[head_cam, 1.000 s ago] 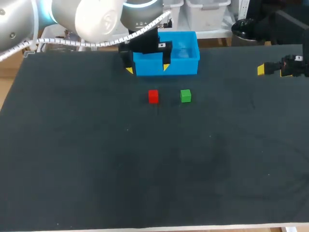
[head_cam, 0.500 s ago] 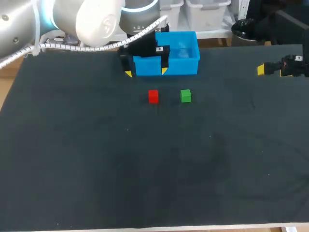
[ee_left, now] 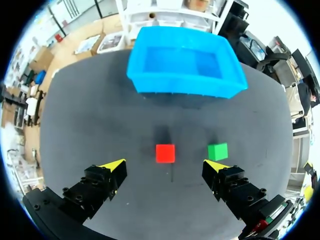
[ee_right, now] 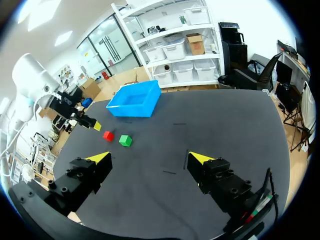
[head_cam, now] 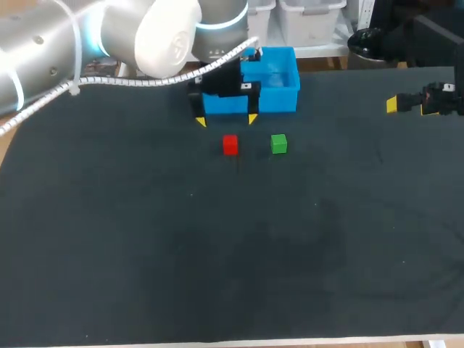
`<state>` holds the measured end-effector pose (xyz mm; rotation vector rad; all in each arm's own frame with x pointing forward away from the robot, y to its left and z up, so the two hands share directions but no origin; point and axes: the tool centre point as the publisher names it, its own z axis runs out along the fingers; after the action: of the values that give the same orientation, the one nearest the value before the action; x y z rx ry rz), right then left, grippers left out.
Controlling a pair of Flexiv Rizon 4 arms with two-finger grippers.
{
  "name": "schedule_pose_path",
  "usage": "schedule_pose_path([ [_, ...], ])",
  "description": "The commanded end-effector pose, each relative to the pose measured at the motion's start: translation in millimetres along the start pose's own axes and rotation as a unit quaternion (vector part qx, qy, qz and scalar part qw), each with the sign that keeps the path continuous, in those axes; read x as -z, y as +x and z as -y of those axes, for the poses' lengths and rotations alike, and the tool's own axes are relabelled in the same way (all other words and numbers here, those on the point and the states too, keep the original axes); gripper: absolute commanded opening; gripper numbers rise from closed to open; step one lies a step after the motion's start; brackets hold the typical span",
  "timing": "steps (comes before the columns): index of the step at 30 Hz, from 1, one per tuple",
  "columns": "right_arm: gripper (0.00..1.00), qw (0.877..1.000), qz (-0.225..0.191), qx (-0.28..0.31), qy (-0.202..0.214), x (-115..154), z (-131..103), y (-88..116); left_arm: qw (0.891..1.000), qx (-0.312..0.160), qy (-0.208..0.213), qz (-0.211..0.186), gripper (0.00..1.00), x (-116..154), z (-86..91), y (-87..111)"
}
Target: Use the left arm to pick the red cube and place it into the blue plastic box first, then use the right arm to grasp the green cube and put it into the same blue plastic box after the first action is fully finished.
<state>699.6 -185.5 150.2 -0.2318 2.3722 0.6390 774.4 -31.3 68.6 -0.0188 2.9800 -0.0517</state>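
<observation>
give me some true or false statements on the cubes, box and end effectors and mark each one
1. The red cube and green cube lie side by side on the table. True.
2. The left end effector is shut on the red cube. False: it is open and touches neither cube.
3. The box has a cube in it. False: the left wrist view shows it empty, and both cubes are outside it.
4. The right end effector is open and holds nothing. True.
</observation>
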Motion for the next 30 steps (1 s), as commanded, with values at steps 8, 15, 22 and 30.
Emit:
schedule_pose_path([
  [8, 1.0, 1.0, 0.0, 0.0, 0.001, -0.2, 0.0, 0.0, 1.0, 0.0, -0.004, -0.027, 1.0, -27.8, 2.3, 7.7],
  [15, 1.0, 1.0, 0.0, 0.0, 0.001, -0.2, 0.0, 0.0, 0.999, 0.014, -0.006, -0.031, 1.0, -43.2, -2.5, 16.9],
  [22, 1.0, 1.0, 0.0, 0.0, 0.001, -0.2, 0.0, 0.0, 0.999, 0.035, -0.011, -0.021, 1.0, -53.2, -9.7, 16.1],
  [30, 1.0, 1.0, 0.0, 0.0, 0.001, -0.2, 0.0, 0.0, 0.999, 0.04, -0.015, -0.017, 1.0, -64.1, -12.6, 15.2],
])
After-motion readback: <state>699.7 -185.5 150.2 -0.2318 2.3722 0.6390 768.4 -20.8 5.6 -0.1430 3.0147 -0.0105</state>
